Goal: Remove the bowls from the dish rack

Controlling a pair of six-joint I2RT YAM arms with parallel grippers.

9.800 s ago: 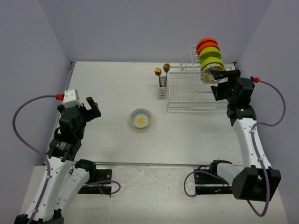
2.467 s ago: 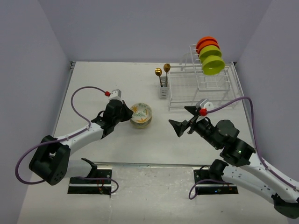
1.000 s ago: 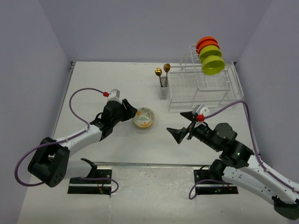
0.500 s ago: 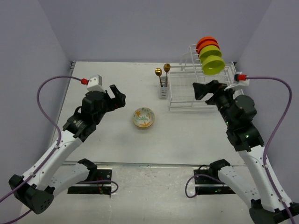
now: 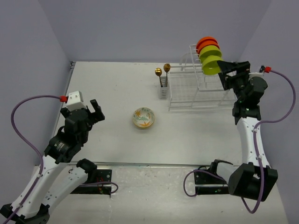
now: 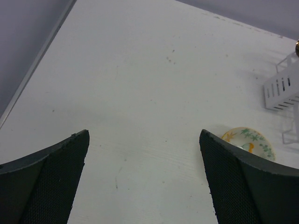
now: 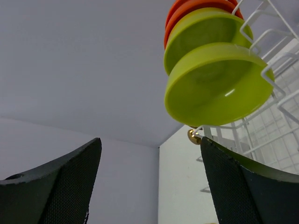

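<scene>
The right gripper (image 7: pixel 149 142) stood wide open and empty, aimed at the nearest green bowl (image 7: pixel 217 84). That bowl leaned on edge in the rack (image 5: pixel 196 95) at the far right corner of the tabletop. A second green bowl (image 7: pixel 205 28) and the orange bowls (image 7: pixel 187 7) were packed close behind it. The left gripper (image 6: pixel 144 135) was also wide open and empty, near the left edge of the tabletop. It was well apart from the flowered bowl (image 5: pixel 142 117), which sat upright near the middle.

The likely trouble lay in the tight stack. A finger pushed in behind the front rim could nudge the next bowl or catch a rack wire. A pinch on the smooth, tilted rim might slip and drop the bowl onto the rack or the tabletop.

There were two orange bowls, though only their edges showed. From the wrist, the slots holding the bowls were mostly out of sight. One finger cut off part of the flowered bowl in the left wrist view.
</scene>
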